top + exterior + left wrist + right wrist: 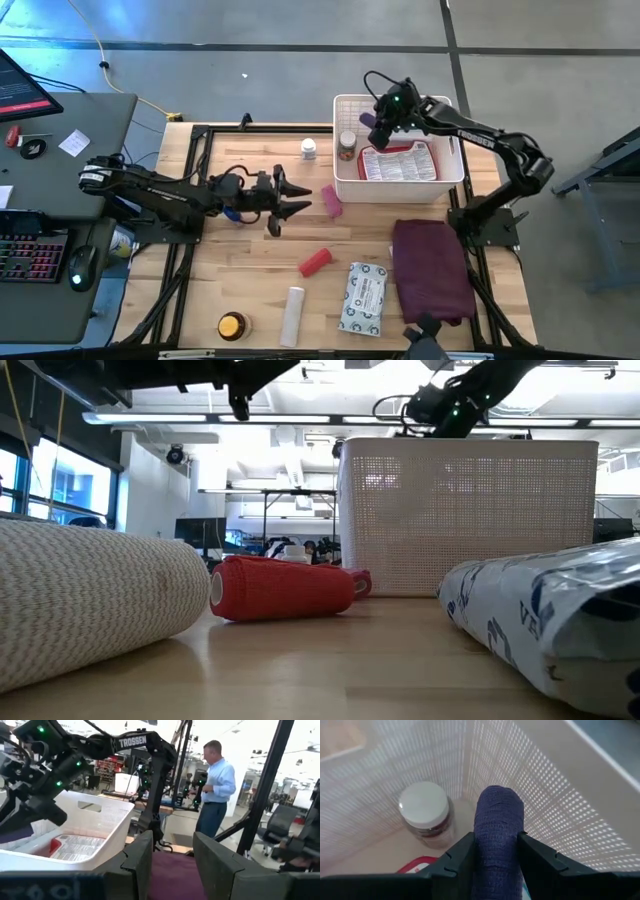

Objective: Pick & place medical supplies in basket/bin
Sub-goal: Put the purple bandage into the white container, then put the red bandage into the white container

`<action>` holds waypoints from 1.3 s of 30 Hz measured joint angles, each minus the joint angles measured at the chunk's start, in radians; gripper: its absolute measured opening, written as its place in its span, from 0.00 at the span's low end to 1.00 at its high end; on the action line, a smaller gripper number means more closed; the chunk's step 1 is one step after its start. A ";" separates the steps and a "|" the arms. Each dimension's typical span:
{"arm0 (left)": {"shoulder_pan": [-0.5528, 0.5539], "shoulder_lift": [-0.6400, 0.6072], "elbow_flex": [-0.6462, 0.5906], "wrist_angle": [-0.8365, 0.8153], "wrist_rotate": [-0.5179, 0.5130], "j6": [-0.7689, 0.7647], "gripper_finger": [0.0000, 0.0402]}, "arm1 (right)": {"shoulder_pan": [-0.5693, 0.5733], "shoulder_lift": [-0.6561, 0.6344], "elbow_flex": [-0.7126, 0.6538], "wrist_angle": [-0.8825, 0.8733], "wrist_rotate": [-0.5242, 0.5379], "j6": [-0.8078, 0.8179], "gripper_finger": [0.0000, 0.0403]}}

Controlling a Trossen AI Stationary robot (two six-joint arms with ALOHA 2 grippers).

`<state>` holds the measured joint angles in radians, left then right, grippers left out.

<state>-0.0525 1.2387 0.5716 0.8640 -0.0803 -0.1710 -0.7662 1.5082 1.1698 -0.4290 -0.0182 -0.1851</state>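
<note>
The white lattice basket [446,186] stands at the table's far right. Inside it lie a red first-aid case [398,163] and a small white-lidded bottle [424,810]. My right gripper [378,122] hangs over the basket's far left corner, shut on a dark purple roll [497,810]. My left gripper [298,198] hovers open over the table's middle left with nothing between its fingers [137,857]. On the tabletop lie a pink tube [331,201], a red roll [315,262], a white roll [292,315], a grey-white packet [362,298], an orange-lidded tin [233,326] and a white bottle [308,149]. My right gripper pinches the purple roll's two opposite sides [482,845] between its two fingers. The roll lies along the fingers and its rounded end [499,795] sticks out past their tips. The fingers slant down from above into the basket's corner. The roll is lifted clear, above the basket's floor and beside the bottle.
A maroon cloth [432,268] lies on the table in front of the basket. A desk with a keyboard [30,255] and mouse stands left of the table. A person [216,790] stands in the room beyond. Bare wood shows between the left gripper and the red roll.
</note>
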 joint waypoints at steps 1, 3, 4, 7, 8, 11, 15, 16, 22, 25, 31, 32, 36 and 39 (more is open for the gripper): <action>0.000 0.000 0.000 -0.003 0.000 -0.014 0.44 | 0.000 0.007 0.000 0.001 0.000 -0.003 0.33; 0.000 0.000 0.000 -0.020 0.003 -0.037 0.44 | 0.000 0.019 0.000 0.005 0.011 -0.012 0.33; 0.000 0.000 0.000 -0.027 0.012 -0.046 0.44 | 0.000 0.022 0.000 0.005 0.022 -0.018 0.33; 0.000 0.000 0.000 -0.044 0.041 -0.064 0.44 | 0.000 0.025 0.000 0.007 0.035 -0.022 0.33; 0.000 0.000 0.000 -0.053 0.045 -0.069 0.44 | 0.000 0.025 0.000 0.006 0.035 -0.022 0.33; -0.001 0.000 0.000 -0.082 0.049 -0.073 0.44 | 0.000 0.025 0.000 0.002 0.036 -0.028 0.33; -0.001 0.000 0.000 -0.101 0.049 -0.075 0.44 | 0.000 0.025 0.000 -0.001 0.074 -0.058 0.39; -0.001 0.000 0.000 -0.108 0.050 -0.079 0.44 | 0.000 0.025 0.000 0.000 0.086 -0.065 0.41; -0.001 0.000 0.000 -0.143 0.050 -0.100 0.44 | 0.002 0.013 0.000 -0.001 0.133 -0.086 0.55; -0.001 0.000 0.000 -0.146 0.050 -0.104 0.44 | 0.017 -0.018 0.000 -0.001 0.107 -0.086 0.58; -0.001 0.000 0.000 -0.157 0.051 -0.102 0.44 | 0.125 -0.146 0.000 -0.001 0.079 -0.102 0.58; -0.001 0.000 0.000 -0.157 0.051 -0.099 0.44 | 0.151 -0.172 0.000 -0.001 0.079 -0.103 0.58; 0.000 0.000 0.000 -0.157 0.067 -0.097 0.44 | 0.277 -0.278 0.000 -0.017 0.040 -0.044 0.58; 0.000 0.000 0.000 -0.157 0.116 -0.096 0.44 | 0.391 -0.337 0.000 -0.052 -0.027 0.058 0.58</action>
<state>-0.0528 1.2388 0.5713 0.7067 0.0360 -0.2672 -0.3748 1.1714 1.1698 -0.4810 -0.0454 -0.1269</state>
